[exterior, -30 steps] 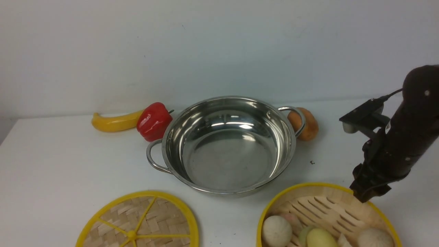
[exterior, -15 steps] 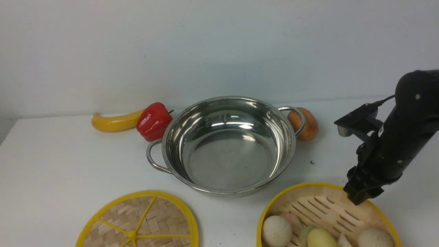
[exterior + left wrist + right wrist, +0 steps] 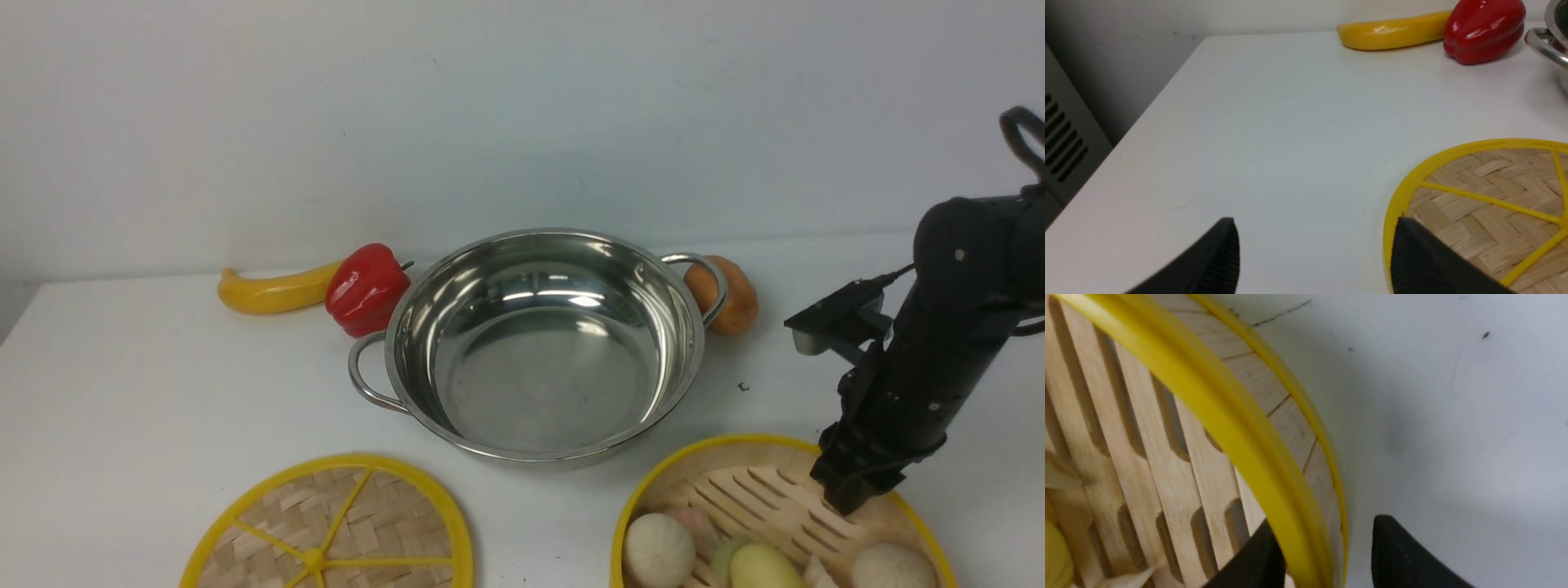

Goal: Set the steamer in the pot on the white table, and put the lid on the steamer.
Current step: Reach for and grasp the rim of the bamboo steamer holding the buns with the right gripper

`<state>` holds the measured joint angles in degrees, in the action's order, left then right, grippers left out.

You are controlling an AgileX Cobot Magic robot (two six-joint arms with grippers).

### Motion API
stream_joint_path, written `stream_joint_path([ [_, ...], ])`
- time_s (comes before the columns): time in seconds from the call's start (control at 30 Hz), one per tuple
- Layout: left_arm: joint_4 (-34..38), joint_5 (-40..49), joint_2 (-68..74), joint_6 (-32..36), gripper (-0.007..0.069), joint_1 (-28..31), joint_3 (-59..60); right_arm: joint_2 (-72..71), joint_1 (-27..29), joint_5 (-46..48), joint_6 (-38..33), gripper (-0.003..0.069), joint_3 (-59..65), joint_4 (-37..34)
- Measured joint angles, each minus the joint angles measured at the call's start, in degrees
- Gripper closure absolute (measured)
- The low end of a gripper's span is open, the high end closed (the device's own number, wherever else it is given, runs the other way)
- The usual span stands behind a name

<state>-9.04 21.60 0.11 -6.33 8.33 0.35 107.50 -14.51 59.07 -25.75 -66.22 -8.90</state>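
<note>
1. Two pincers are in play. The right pincer (image 3: 1318, 528) is open and straddles the far right wall of the steamer (image 3: 702, 447), with one finger inside over the slatted floor and the other outside over the surface (image 3: 163, 392). In the right wrist view the outer finger stands clear of the wall. The inner one sits close against the yellow rim, and nothing is clamped.
2. The left pincer (image 3: 1312, 257) is spread wide and holds nothing. It hangs over bare surface just beside the left edge of the lid (image 3: 343, 531).
3. The steamer sits on the surface at the near right, in front of and to the right of the pot (image 3: 539, 376), not in it. Pale toy buns (image 3: 660, 549) and a yellow-green piece (image 3: 763, 565) lie in its near part.
4. The pot stands empty in the middle of the surface, one looped handle toward the near left and the other toward the far right.
5. The lid lies flat at the near left, apart from both pot and steamer.
6. A yellow banana (image 3: 269, 292) and a red bell pepper (image 3: 367, 287) lie at the pot's far left. A brownish-orange round item (image 3: 739, 298) sits behind its right handle.
</note>
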Motion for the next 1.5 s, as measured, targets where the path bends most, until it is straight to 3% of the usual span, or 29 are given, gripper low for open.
stream_joint_path([
  [0.2, 0.00, 0.00, 0.00, 0.00, 0.0163, 0.00, 0.00, 0.13, 0.00, 0.00, -0.33, 0.0408, 0.00, 0.70],
  [0.47, 0.00, 0.00, 0.00, 0.00, 0.0163, 0.00, 0.00, 0.13, -0.11, 0.27, -0.60, 0.0556, 0.00, 2.45],
  [0.6, 0.00, 0.00, 0.00, 0.00, 0.0163, 0.00, 0.00, 0.13, -0.11, 0.20, -1.08, 0.0594, 0.00, 3.32],
  [1.13, 0.00, 0.00, 0.00, 0.00, 0.0163, 0.00, 0.00, -0.11, -0.17, 2.57, -2.29, 0.0599, -0.47, 4.38],
  [1.5, 0.00, 0.00, 0.00, 0.00, 0.0163, 0.00, 0.00, -3.62, -0.17, 10.19, -1.86, 0.0599, -9.75, 6.61],
])
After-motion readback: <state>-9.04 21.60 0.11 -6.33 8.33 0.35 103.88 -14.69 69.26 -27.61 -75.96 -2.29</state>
